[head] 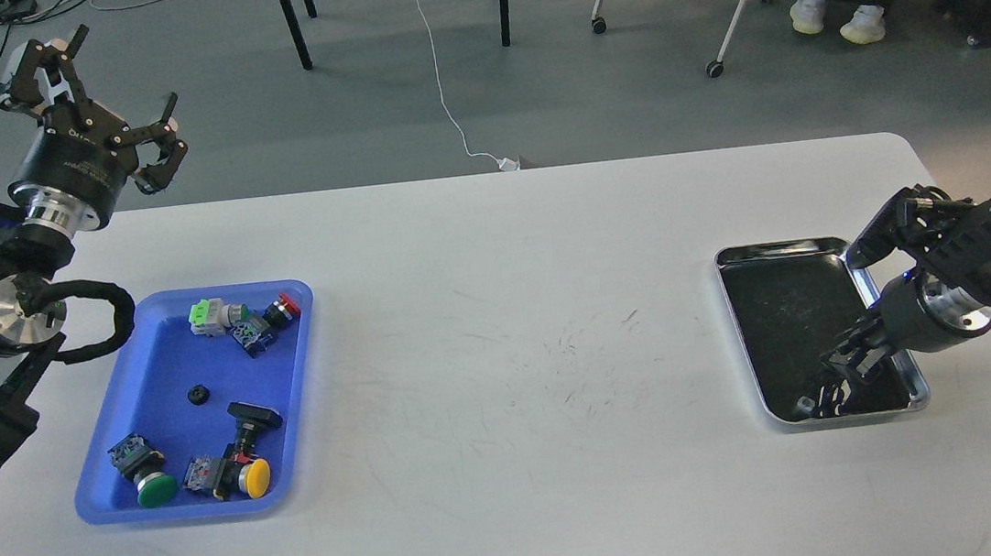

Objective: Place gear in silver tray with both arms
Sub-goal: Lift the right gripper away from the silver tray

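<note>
The right tool [830,390] is dipping into the silver tray [865,290] by the table's [504,360] right edge, too dark to tell its grip. The left tool [95,99] is spreading wide, empty, beyond the far-left corner, above the blue tray [117,396] holding the small black gear [197,395].

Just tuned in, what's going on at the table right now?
The right gripper is low over the near right corner of the silver tray, its dark fingers hard to tell from the tray's dark bottom, so I cannot say whether it holds anything. The left gripper is raised beyond the table's far left corner, fingers spread and empty. The blue tray on the left holds pushbutton switches and a small black gear-like part, with nothing touching it.
</note>
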Robot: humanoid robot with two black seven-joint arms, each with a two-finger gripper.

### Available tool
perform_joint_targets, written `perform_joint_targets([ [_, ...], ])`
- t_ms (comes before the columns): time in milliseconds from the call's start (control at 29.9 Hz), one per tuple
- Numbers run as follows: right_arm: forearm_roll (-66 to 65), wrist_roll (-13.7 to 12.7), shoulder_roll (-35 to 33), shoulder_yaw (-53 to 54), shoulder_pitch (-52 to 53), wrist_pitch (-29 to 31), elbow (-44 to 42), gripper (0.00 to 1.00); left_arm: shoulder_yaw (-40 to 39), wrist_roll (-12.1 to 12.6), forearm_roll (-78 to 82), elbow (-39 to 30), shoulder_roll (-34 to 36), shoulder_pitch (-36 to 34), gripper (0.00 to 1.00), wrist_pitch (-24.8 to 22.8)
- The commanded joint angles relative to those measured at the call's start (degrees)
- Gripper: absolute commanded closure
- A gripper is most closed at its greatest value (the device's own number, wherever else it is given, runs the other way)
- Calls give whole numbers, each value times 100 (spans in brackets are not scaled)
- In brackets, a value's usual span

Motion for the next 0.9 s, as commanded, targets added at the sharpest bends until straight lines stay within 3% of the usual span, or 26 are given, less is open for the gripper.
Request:
perform_joint_targets([
  [0, 5, 11, -6, 66, -28, -67, -7, 43, -1, 0, 0, 0, 2, 7, 2, -7],
  [201, 337, 37, -233, 1126, 7, -103, -95, 28, -44, 17, -9, 0, 37, -10, 2, 2],
  [401, 2401, 37, -603, 2832, 7, -103, -217, 8, -27, 61, 26, -17, 37, -98, 2, -86],
  [702, 3388, -33, -525, 5970, -853, -32, -999, 2, 35, 123, 692, -544, 406, -327, 3, -429],
  [869, 3967, -16, -77, 7271, -1486, -15, -1474, 1, 52, 123, 2343, -1553, 1012, -274, 3, -420],
])
